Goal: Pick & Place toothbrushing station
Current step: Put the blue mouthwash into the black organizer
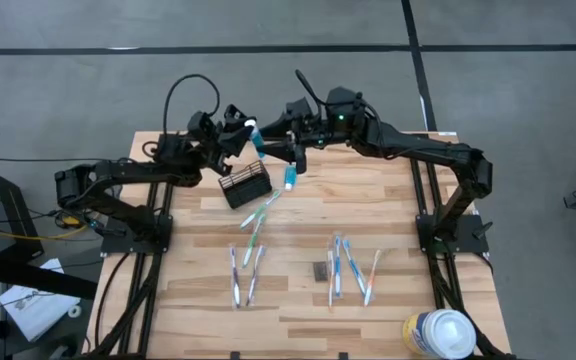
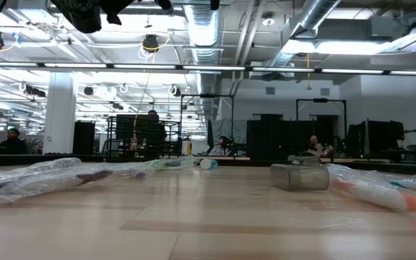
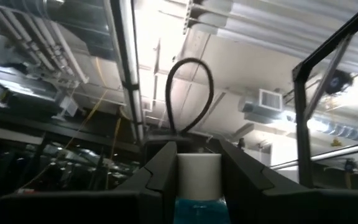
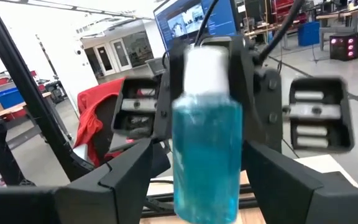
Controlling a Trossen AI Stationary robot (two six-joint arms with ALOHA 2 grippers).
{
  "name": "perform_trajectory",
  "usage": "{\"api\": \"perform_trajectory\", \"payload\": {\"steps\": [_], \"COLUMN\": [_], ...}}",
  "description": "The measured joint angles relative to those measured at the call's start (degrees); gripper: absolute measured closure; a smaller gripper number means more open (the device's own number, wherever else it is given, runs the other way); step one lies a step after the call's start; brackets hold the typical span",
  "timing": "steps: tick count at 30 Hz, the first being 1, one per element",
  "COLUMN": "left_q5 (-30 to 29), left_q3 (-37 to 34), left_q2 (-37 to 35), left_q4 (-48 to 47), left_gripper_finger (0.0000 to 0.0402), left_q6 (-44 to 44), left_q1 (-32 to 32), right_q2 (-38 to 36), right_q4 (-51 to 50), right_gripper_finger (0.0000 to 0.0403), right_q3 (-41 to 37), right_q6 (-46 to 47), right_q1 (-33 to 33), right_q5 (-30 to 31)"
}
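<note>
A clear bottle of blue liquid with a white cap [image 1: 254, 133] is lifted above the table's far side, and my left gripper [image 1: 240, 136] is shut on it. My right gripper [image 1: 286, 142] comes level from the right. It is open, and its fingers [image 4: 132, 171] stand on either side of the bottle's blue body [image 4: 207, 143] with gaps showing. The black wire caddy [image 1: 245, 187] stands on the table below. A second blue bottle [image 1: 290, 178] lies beside it. Wrapped toothbrushes [image 1: 255, 215] lie nearer the front. My left gripper pinches the bottle at its cap end [image 3: 197, 177] between its two fingers [image 3: 163, 180]. The fingers slant upward from the table's left. The bottle stands upright with its cap up and its blue body [image 4: 207, 143] hanging below, clear of the table.
More wrapped toothbrushes lie in pairs at the front left [image 1: 243, 275] and front right [image 1: 353, 270], with a small dark grey block [image 1: 320, 270] between them. A large white round canister [image 1: 438, 333] stands at the near right corner. People sit in the room beyond the table.
</note>
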Motion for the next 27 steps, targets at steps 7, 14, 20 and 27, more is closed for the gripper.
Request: {"api": "perform_trajectory", "payload": {"steps": [7,14,20,27], "left_q5": [2.7,3.6,4.7,6.1], "left_q3": [1.7,1.9,1.8,1.8], "left_q2": [0.9,1.3,1.3,1.2], "left_q4": [-0.5,0.1,0.3,0.3], "left_gripper_finger": [0.0318,0.0318,0.0318,0.0318], "left_q6": [-1.3,-2.7,-3.2,-3.4], "left_q1": [-0.7,-1.0,-0.8,-1.4], "right_q2": [1.3,1.3,1.2,1.2], "right_q4": [1.4,3.0,0.1,-0.2], "right_gripper_finger": [0.0163,0.0165,0.0213,0.0297], "right_q3": [0.0,0.7,3.1,3.1], "right_q6": [1.8,2.3,1.4,1.0], "right_q1": [0.2,0.5,0.0,-0.1], "right_q5": [-1.4,-1.4,-1.4,-2.5]}}
